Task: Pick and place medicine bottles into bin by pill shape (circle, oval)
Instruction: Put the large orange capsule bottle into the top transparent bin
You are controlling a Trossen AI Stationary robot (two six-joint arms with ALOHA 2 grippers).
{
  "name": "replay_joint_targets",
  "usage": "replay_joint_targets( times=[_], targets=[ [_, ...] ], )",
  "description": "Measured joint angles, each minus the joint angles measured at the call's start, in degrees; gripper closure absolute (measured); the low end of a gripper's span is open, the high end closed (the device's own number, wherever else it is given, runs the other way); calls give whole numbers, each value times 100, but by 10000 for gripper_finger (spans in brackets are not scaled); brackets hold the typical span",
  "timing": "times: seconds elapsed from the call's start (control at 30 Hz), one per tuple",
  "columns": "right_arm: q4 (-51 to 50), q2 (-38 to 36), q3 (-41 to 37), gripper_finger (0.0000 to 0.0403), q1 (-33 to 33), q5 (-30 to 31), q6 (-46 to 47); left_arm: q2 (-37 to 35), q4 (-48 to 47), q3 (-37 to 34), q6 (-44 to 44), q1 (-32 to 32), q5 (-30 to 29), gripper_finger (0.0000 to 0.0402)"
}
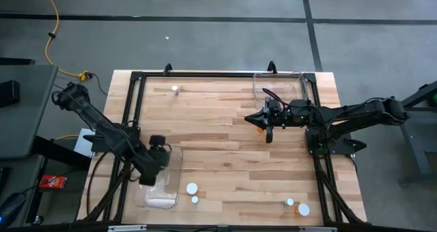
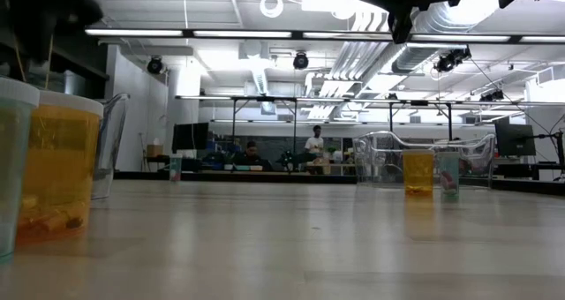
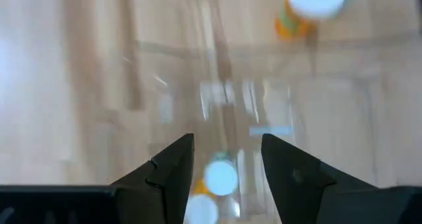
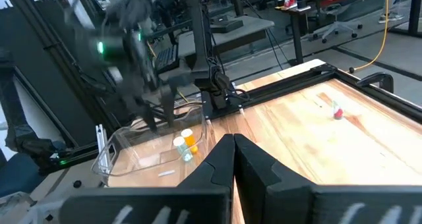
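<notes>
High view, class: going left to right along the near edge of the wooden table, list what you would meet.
Clear plastic bin under the left hand → large white-capped bottle → smaller white-capped bottle → white-capped bottle → orange bottle with white cap.

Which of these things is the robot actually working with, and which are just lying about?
Part of the job:
- medicine bottles
- clear bin by the left gripper
- clear bin by the right gripper

Just lying about:
- yellow cable
- red tag on the floor

White-capped medicine bottles stand scattered along the table's near edge, one far back.
</notes>
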Motion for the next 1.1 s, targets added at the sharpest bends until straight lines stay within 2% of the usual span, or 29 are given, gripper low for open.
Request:
replay_joint_targets(
  times=[0.1,0.2,0.27,0.37,0.43,0.53,0.73,0.83,0.93,1.1],
  targets=[
    [2,0,0,402,-2,10,-12,-443,-149,512,167,275,-618,235],
    [-1,0,0,402,-1,83,-13,-831,67,964,425,742,-1591,235],
    [-1,0,0,402,-2,151,-15,-1079,538,1082,739,1142,-2154,235],
    [5,0,0,402,0,256,-15,-1479,1442,1019,1312,1757,-2451,236],
    [30,0,0,402,-2,256,-15,-1748,2159,783,1644,2084,-2401,239],
    [40,0,0,402,-2,257,-18,-2173,3362,96,1870,2450,-1932,245],
    [42,0,0,402,-2,267,-246,-2718,5502,-1697,1541,2752,-1217,270],
    [42,0,0,402,0,271,-296,-2745,6334,-2295,1409,2764,-1007,287],
    [40,0,0,402,-2,271,-294,-2744,6679,-2500,1332,2764,-979,306],
    [41,0,0,402,-2,269,-262,-2745,6689,-2505,1565,2766,-1006,332]
  ],
)
